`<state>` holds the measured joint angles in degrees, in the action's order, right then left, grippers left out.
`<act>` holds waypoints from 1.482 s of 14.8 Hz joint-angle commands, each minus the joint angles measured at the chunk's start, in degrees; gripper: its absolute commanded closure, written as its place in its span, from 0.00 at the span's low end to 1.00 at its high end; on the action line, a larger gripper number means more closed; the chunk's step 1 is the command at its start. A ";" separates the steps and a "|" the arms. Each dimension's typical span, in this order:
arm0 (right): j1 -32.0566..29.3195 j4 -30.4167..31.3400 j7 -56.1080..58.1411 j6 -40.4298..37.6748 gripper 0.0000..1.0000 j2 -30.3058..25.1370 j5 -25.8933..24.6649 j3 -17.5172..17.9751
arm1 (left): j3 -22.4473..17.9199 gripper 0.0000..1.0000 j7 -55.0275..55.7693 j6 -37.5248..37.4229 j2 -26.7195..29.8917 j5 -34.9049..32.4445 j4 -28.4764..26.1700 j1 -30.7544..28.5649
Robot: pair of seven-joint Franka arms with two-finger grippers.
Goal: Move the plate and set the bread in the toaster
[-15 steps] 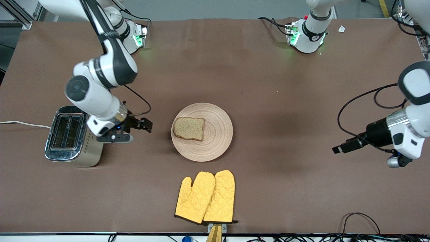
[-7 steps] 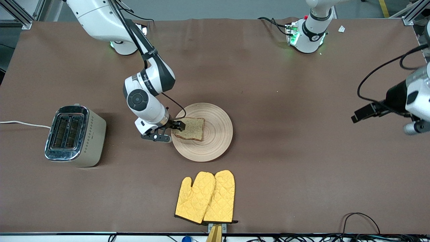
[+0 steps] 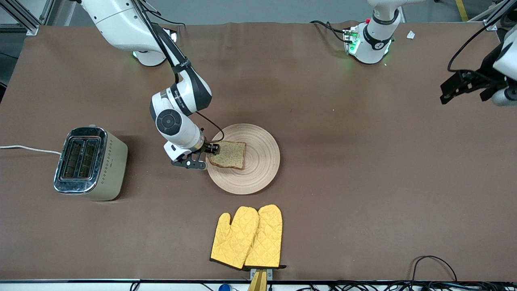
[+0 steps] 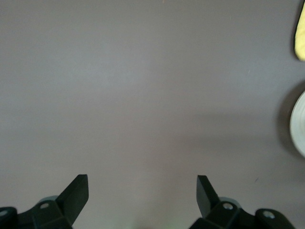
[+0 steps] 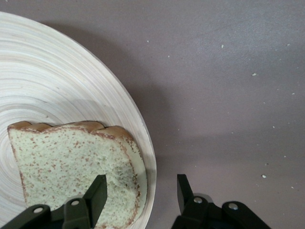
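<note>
The step in hand is judged to be the grasp of the bread (image 3: 228, 154), which lies flat on the plate (image 3: 258, 169) near the middle of the table, on the part of the plate toward the right arm's end. The toaster (image 3: 89, 163) stands well apart from it, close to the table edge at the right arm's end, its slots unoccupied.

For a good grasp, the crust edge should be taken squarely between both fingers, with the plate rim kept out of the grip; a soft slice is likely to fold or tear if pinched hard, so a light closure is advised, followed by a straight lift before any travel toward the toaster.

The right gripper (image 3: 213, 150) is set low at the plate rim. In the right wrist view its jaws are seen partly open: one finger lies over the corner of the bread, the other over the bare table just off the rim. Nothing is yet clamped.

The left gripper (image 3: 460, 87) is still moving, high over the bare table toward the left arm's end, jaws spread wide and empty.
</note>
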<state>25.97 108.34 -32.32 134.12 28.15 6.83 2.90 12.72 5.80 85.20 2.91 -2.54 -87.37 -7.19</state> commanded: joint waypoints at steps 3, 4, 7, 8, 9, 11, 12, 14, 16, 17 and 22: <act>1.28 1.17 -0.64 0.26 0.45 -0.46 0.02 -0.44 | -2.00 0.00 -2.90 -0.91 3.68 -0.71 -3.43 0.60; 1.80 1.17 -0.64 0.26 0.46 -0.38 0.02 -0.44 | -2.00 0.00 -3.16 -0.92 3.59 -0.71 -2.99 0.77; 1.98 1.17 -0.64 0.44 0.49 -0.02 -0.07 -0.44 | -2.00 0.00 -6.58 -0.74 0.96 0.08 -1.32 0.51; 2.07 1.26 -0.64 0.44 0.50 0.15 -0.07 -0.44 | -2.00 0.00 -6.76 -0.39 0.78 0.08 -1.32 0.51; 2.07 1.26 -0.72 0.44 0.51 0.33 -0.07 -0.44 | -1.91 0.00 -6.85 -0.39 0.69 0.08 -1.32 0.33; 2.51 1.26 -0.72 0.52 0.54 0.50 -0.15 -0.52 | -1.91 0.00 -6.85 -0.39 0.43 0.08 -1.14 0.33; 2.51 1.18 -0.72 0.52 0.56 0.50 -0.16 -0.52 | -2.00 0.00 -6.85 -0.39 0.43 0.08 -1.14 0.33; 2.60 1.17 -0.72 0.52 0.67 0.50 -0.16 -0.52 | -2.00 0.00 -6.85 -0.39 0.43 0.08 -1.14 0.33; 2.60 1.17 -0.64 0.61 0.83 0.50 -0.16 -0.44 | -2.00 0.00 -6.68 -0.39 0.43 0.08 -1.14 0.24; 2.60 1.09 -0.64 0.61 0.90 0.50 -0.16 -0.52 | -2.09 0.00 -6.50 -0.39 0.43 -0.01 -1.14 0.16; 1.99 -0.48 -0.46 -0.26 1.00 0.50 -0.07 -0.52 | -2.09 0.00 -6.33 -0.39 0.25 -0.36 -1.14 0.16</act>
<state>27.94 108.61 -32.32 134.32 29.04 6.76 2.85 10.81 -0.06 84.98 3.49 -2.54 -89.36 -7.04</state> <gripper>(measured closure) 0.960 0.000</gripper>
